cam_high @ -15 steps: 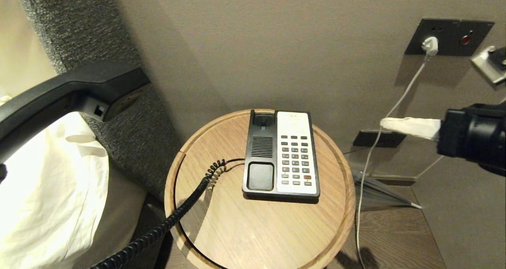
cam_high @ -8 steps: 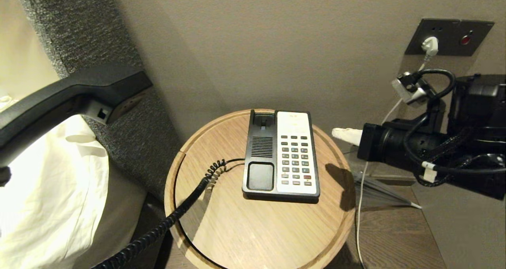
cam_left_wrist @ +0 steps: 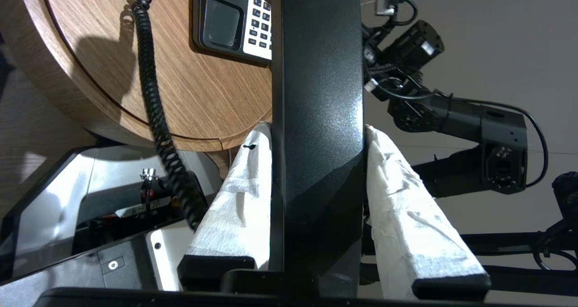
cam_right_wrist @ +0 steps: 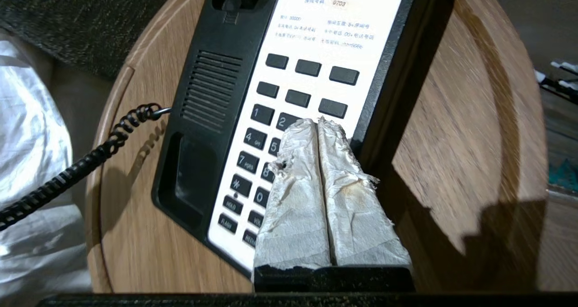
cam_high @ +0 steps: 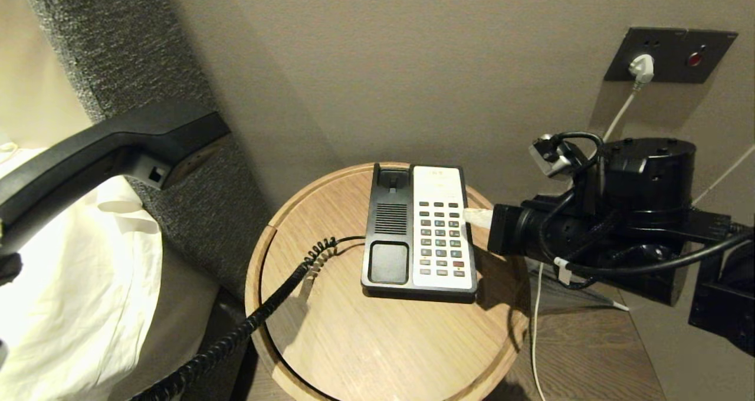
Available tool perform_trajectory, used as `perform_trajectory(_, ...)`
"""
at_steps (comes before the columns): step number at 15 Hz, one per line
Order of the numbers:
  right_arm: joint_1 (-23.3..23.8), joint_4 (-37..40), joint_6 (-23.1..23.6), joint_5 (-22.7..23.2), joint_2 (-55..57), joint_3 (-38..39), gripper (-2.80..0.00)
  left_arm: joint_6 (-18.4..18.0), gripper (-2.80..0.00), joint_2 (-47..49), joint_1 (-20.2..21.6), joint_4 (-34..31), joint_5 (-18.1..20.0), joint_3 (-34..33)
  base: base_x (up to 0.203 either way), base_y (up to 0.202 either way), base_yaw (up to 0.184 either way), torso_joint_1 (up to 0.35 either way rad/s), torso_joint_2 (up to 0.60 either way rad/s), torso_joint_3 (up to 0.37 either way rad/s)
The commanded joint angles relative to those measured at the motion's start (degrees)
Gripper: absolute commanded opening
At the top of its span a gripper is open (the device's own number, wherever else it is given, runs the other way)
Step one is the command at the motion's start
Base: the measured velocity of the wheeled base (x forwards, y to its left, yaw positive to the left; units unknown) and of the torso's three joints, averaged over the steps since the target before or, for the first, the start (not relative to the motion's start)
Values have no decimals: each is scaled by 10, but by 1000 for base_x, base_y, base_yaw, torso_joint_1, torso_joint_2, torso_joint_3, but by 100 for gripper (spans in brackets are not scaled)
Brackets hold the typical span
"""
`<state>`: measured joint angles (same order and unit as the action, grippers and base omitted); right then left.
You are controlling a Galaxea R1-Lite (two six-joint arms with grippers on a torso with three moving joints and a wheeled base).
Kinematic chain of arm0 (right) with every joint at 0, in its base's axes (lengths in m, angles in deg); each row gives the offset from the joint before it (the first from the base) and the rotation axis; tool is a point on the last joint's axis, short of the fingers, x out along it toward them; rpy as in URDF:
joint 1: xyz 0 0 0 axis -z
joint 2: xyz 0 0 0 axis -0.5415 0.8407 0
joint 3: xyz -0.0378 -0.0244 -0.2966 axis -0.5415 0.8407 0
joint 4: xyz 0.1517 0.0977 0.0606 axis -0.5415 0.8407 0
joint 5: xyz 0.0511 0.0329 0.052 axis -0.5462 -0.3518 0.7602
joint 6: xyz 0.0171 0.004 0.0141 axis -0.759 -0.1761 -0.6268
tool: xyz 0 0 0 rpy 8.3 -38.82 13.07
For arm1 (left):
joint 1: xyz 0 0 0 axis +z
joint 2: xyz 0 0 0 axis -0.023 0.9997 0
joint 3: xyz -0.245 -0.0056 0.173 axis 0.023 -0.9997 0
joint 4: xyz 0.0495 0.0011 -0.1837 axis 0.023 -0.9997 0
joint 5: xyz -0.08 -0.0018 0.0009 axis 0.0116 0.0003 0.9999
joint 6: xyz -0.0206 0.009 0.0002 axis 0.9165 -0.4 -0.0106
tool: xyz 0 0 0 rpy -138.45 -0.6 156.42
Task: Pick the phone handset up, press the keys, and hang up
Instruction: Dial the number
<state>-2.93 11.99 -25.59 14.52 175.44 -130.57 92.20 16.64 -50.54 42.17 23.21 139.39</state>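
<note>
Lifted clear of its cradle: phone handset [cam_left_wrist: 316,95], clamped between left end effector [cam_left_wrist: 318,162] pads, off to the bench's left, coiled cord [cam_high: 259,318] trailing over round bench [cam_high: 383,354] rim. Farther in, right end effector [cam_right_wrist: 318,131], pads pressed together, over phone base [cam_high: 420,233] keypad. Pickup done; key presses beginning, hang-up left. Open cradle; wall close behind.
</note>
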Motion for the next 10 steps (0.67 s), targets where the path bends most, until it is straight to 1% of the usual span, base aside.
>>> perform_trajectory(1,-4,-7,-1,-7,24,-1,-280,3,-280,-1,0,-3,0,-1,0,0,0,0,0,0)
perform_trajectory(10,-3,-8,-1,-13,47,-5,-280,3,-280,-2,0,-3,1,-1,0,0,0,0,0,0)
